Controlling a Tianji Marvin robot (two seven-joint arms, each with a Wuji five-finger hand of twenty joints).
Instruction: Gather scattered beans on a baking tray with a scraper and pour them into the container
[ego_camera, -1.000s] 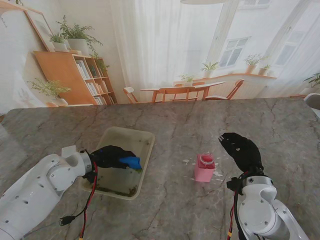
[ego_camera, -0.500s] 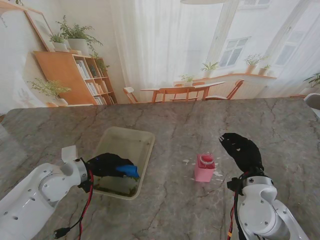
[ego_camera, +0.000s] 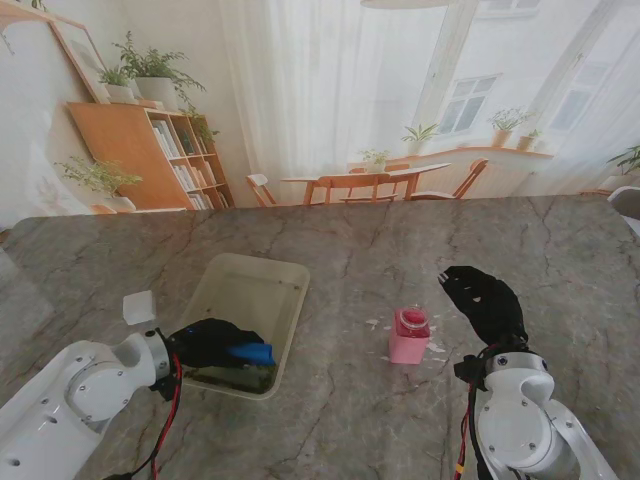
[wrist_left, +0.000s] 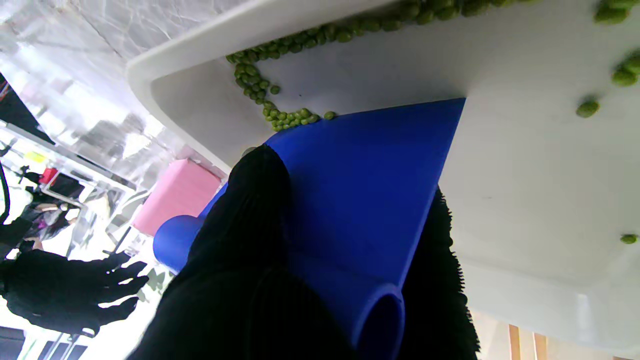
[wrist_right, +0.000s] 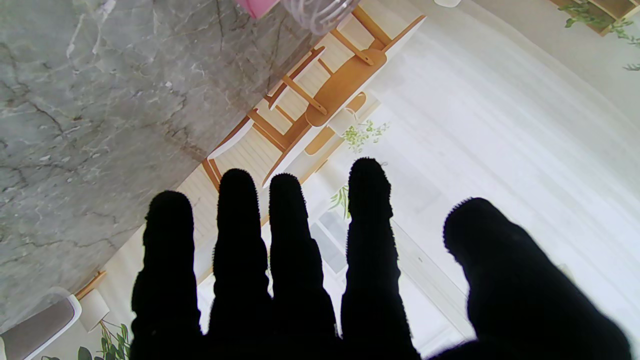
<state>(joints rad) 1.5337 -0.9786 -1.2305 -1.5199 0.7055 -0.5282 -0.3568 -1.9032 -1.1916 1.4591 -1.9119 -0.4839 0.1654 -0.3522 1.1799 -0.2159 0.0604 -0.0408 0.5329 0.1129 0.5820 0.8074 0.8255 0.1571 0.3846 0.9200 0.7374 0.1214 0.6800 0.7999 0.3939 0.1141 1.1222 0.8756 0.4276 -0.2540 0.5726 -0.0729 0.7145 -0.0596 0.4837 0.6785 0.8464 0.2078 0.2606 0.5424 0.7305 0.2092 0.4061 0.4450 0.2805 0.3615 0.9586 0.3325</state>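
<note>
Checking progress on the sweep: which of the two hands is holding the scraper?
The left hand, over the baking tray, grips the blue scraper. The right hand is open, fingers spread, beside the pink container.

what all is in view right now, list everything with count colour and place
table: one, grey marble, under everything
tray: one, off-white, on the table's left half
beans: many, green, mostly heaped along the tray's wall and corner, a few loose on its floor
scraper: one, blue, blade down on the tray floor by the bean heap
container: one, pink, standing on the table right of the tray
white card: one, on the table left of the tray
white flecks: a few, on the table around the container
left hand: one, black glove, over the tray's near end, fingers closed on the scraper
right hand: one, black glove, right of the container, open, holding nothing
</note>
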